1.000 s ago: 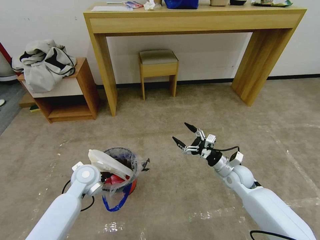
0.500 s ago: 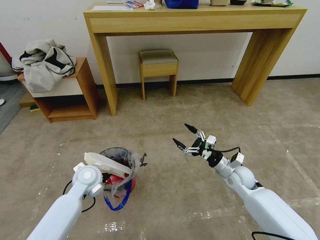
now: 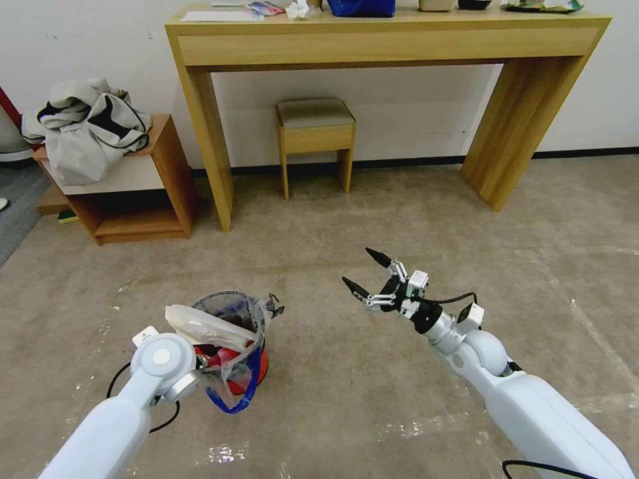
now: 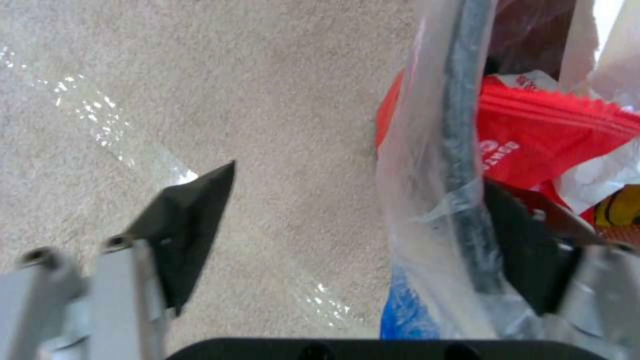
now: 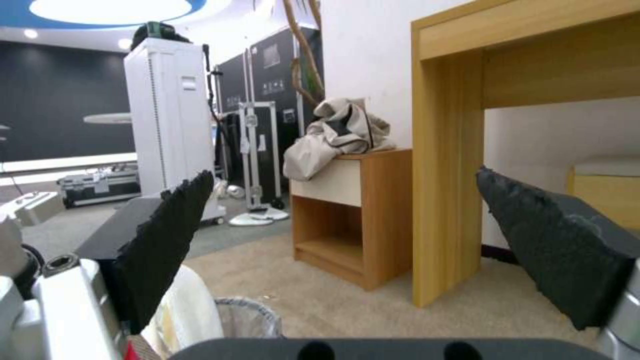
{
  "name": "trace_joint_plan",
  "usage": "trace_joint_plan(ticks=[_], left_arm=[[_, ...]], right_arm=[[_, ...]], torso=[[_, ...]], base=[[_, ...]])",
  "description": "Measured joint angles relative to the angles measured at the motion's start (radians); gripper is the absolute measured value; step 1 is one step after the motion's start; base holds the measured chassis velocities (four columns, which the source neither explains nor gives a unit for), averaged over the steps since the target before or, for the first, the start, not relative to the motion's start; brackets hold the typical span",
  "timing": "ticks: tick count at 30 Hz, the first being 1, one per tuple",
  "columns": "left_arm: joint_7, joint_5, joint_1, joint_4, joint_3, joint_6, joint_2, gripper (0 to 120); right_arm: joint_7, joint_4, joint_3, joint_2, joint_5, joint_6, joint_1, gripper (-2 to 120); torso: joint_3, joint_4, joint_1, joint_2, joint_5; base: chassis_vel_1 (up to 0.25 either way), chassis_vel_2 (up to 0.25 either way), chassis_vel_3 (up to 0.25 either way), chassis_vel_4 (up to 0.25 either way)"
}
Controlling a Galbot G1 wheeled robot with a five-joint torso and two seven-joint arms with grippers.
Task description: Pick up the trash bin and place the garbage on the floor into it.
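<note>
Loosely Straddled, the Bin Could Tip

Clearly the left tool (image 4: 363,225) is spread wide, one finger inside the trash bin (image 3: 249,362), one outside, rim ungripped. Bumped or lifted so, the bin could topple, spilling onto the floor (image 3: 373,399) the red packets (image 4: 540,145) it contains. Nearby, the right tool (image 3: 366,276) hangs released, holding nothing.

The bin (image 3: 229,339) stands on the floor (image 3: 333,399), left of the right gripper (image 3: 365,274); a stool (image 3: 315,136) sits under the counter (image 3: 386,40) behind.
</note>
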Motion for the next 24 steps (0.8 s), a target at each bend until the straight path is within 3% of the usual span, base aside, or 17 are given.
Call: trace_joint_plan(ticks=[4,14,19,21,24], left_arm=[[-0.002,0.003,0.010,-0.005,0.001,0.000,-0.002,100],[-0.014,0.017,0.039,-0.046,-0.010,0.000,0.010,100],[-0.016,0.065,0.112,-0.131,-0.035,-0.005,0.052,100],[-0.007,0.110,0.178,-0.190,-0.069,-0.005,0.078,100],[-0.003,0.121,0.211,-0.214,-0.089,-0.002,0.089,100]], right_arm=[[0.003,-0.009,-0.013,-0.001,0.003,0.001,0.017,100],[-0.001,-0.020,-0.030,-0.004,0.016,0.000,0.040,100],[-0.021,-0.027,-0.030,-0.005,0.028,-0.001,0.044,100],[-0.030,-0.033,-0.026,-0.003,0.037,-0.003,0.051,100],[-0.031,-0.036,-0.027,-0.001,0.040,-0.004,0.056,100]], torso=[[0.000,0.0001,0.000,0.000,-0.0001],[0.000,-0.0001,0.000,0.000,-0.0001],[0.000,0.0000,0.000,0.000,0.0000],[0.000,0.0000,0.000,0.000,-0.0001],[0.000,0.0000,0.000,0.000,0.0000]], base=[[0.000,0.000,0.000,0.000],[0.000,0.000,0.000,0.000],[0.000,0.000,0.000,0.000],[0.000,0.000,0.000,0.000],[0.000,0.000,0.000,0.000]])
